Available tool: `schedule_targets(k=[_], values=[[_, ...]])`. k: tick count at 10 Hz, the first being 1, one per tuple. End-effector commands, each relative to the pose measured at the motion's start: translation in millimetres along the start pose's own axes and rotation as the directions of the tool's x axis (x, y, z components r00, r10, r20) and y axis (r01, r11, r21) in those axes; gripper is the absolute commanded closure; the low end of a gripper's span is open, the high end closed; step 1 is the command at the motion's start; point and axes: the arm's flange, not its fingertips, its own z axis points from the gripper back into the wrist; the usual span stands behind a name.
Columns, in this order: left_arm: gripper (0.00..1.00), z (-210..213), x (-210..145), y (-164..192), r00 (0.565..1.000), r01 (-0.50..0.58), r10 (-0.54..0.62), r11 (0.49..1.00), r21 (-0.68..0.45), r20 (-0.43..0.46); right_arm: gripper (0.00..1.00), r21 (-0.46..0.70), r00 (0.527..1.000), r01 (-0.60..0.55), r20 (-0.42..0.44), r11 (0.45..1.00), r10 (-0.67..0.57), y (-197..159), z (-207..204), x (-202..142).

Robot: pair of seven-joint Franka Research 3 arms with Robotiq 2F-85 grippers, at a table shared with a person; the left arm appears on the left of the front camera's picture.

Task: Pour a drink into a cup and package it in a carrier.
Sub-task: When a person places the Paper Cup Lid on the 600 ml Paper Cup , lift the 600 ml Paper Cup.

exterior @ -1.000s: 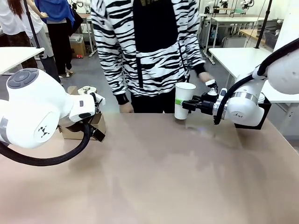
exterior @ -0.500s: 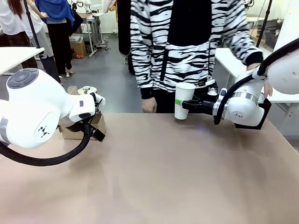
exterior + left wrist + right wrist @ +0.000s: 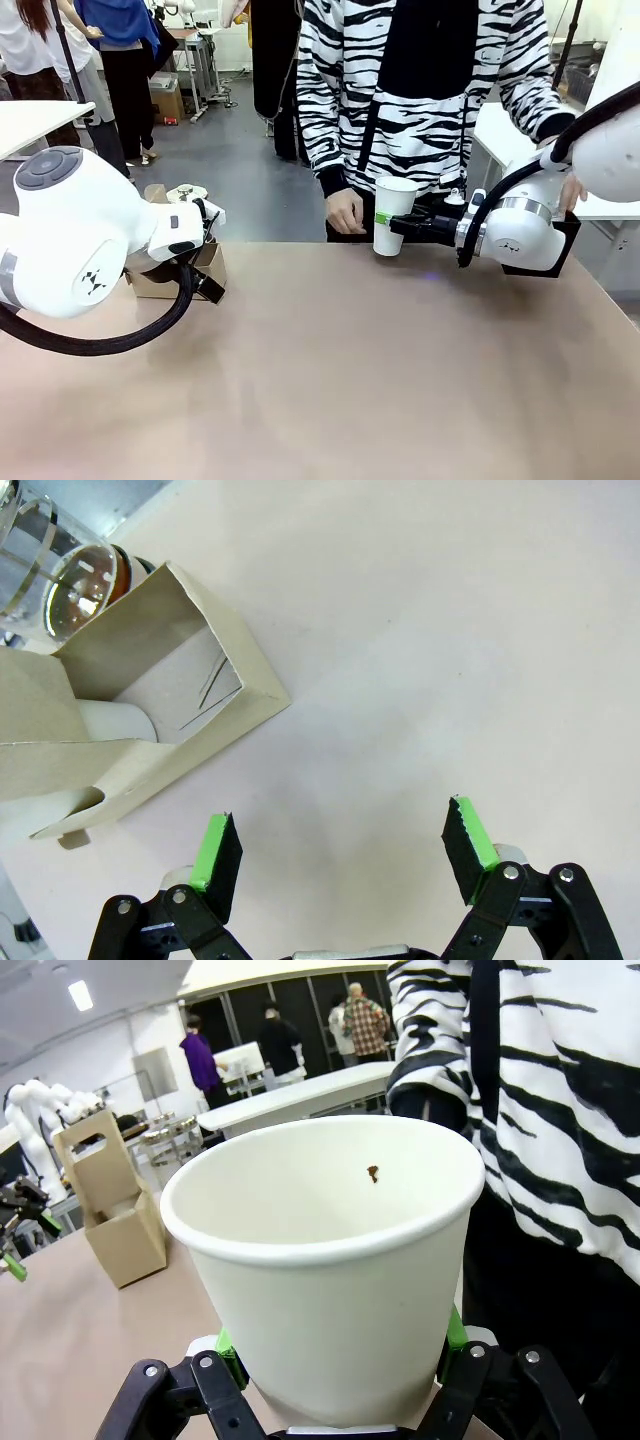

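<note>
White paper cup (image 3: 330,1290), open-topped, brown speck inside.

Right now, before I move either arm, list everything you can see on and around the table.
cup: one, white, upright near the far edge, held by the right tool
carrier: one, brown cardboard, far left of the table, by the left arm
pitcher: one, clear glass with dark liquid, just beyond the carrier
black box: one, black, behind the right arm
table: one, beige
person's hand: beside the cup
other hand: above the right arm
left tool: open, over bare table near the carrier
right tool: shut on the cup
</note>
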Motion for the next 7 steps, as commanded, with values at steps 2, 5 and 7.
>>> schedule_targets(k=[2,5,7], values=[[0.00,0.5,0.0,-0.2,1.000,0.000,0.000,1.000,-0.002,0.001,0.19,0.002,1.000,0.000,0.001,1.000,0.000,2.4,-1.0,2.4],[0.00,0.5,0.0,-0.2,1.000,0.000,0.000,1.000,-0.002,0.001,0.19,0.002,1.000,0.000,0.001,1.000,0.000,2.4,-1.0,2.4],[0.00,0.5,0.0,-0.2,1.000,0.000,0.000,1.000,-0.002,0.001,0.19,0.002,1.000,0.000,0.001,1.000,0.000,2.4,-1.0,2.4]])
